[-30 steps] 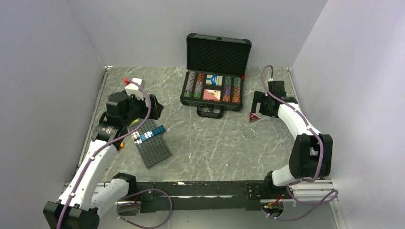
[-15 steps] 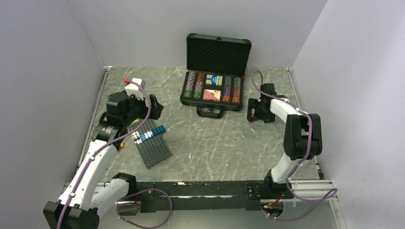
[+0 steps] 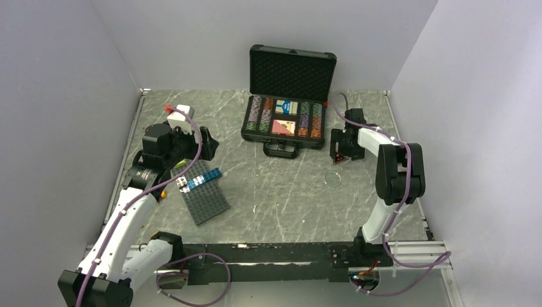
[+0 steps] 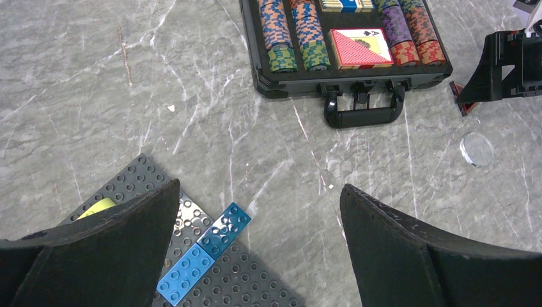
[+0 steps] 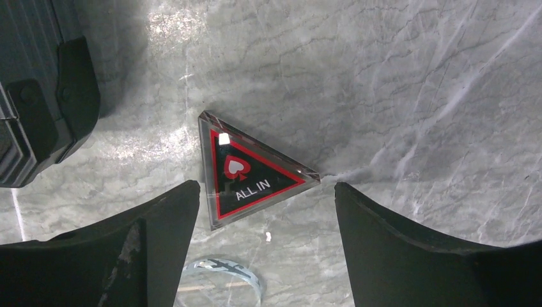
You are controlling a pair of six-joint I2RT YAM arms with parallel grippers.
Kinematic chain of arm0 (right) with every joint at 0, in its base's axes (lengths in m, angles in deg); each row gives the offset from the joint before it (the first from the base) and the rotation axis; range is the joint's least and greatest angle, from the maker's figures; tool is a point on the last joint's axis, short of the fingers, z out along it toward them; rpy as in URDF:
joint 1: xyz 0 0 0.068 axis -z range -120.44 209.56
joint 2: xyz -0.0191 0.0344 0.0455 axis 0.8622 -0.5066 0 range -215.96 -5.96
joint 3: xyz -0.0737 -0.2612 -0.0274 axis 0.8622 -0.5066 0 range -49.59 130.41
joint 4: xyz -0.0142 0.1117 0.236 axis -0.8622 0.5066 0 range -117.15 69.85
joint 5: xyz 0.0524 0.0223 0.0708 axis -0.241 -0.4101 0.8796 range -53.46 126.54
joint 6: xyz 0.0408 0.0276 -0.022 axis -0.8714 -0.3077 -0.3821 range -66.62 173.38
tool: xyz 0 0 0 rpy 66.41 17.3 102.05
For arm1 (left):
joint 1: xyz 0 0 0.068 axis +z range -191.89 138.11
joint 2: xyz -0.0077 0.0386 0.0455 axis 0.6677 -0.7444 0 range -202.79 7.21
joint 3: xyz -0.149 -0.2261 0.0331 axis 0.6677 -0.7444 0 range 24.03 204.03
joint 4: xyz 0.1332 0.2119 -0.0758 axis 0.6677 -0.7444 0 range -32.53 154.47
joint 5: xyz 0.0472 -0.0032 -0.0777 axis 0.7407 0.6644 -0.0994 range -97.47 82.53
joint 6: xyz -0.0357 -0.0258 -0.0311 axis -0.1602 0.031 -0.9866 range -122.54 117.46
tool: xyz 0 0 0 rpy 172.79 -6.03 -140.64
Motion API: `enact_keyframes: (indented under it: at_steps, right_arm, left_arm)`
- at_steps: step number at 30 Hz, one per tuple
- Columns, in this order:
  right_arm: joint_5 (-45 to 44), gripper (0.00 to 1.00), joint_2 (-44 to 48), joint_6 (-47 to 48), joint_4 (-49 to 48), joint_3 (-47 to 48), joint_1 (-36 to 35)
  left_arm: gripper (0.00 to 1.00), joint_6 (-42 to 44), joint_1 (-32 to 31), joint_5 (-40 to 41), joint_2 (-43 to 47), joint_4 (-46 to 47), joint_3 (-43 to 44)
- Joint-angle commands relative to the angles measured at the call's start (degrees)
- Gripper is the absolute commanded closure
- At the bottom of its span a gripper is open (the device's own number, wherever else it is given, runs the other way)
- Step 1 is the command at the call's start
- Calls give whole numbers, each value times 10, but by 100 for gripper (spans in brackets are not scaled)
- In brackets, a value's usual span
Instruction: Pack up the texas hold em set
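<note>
The black hold em case (image 3: 289,109) stands open at the back centre, with striped chip rows and card decks inside; it also shows in the left wrist view (image 4: 348,89). The red triangle (image 5: 249,170), marked ALL IN, lies flat on the table right of the case's corner (image 5: 38,109). My right gripper (image 5: 265,224) is open just above the triangle, which lies at its fingertips. A clear disc (image 3: 332,179) lies nearer than the triangle and shows between the right fingers (image 5: 220,281). My left gripper (image 4: 259,256) is open and empty above the studded plate.
A dark grey studded plate (image 3: 203,195) with blue bricks (image 4: 204,252) lies at the left front. A white block with a red piece (image 3: 180,112) sits on my left wrist. Grey walls close the table on three sides.
My right gripper has come down over the red triangle. The left arm has not moved.
</note>
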Motion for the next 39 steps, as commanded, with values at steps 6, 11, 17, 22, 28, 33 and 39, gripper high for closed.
enact_keyframes:
  at_steps: [6,11,17,22,28,33,39]
  right_arm:
    - [-28,24,-15,11,-11,27,-10]
    - [-33,27,-21,11,-9,28,-13]
    - [-39,30,-28,12,-6,32,-15]
    - [-40,35,-32,13,-2,34,-15]
    - [-42,43,-28,13,3,34,-17]
    - [-42,54,-19,13,10,37,-20]
    - [-39,59,24,14,28,41,-27]
  left_arm:
    - [1,3,3,-1,6,25,1]
    - [1,3,3,-2,7,23,1]
    - [1,3,3,-2,7,23,1]
    - [1,3,3,-3,8,24,1]
    - [1,2,3,-3,9,23,1]
    - [1,3,3,-2,9,23,1]
    - [1,1,3,-3,11,23,1]
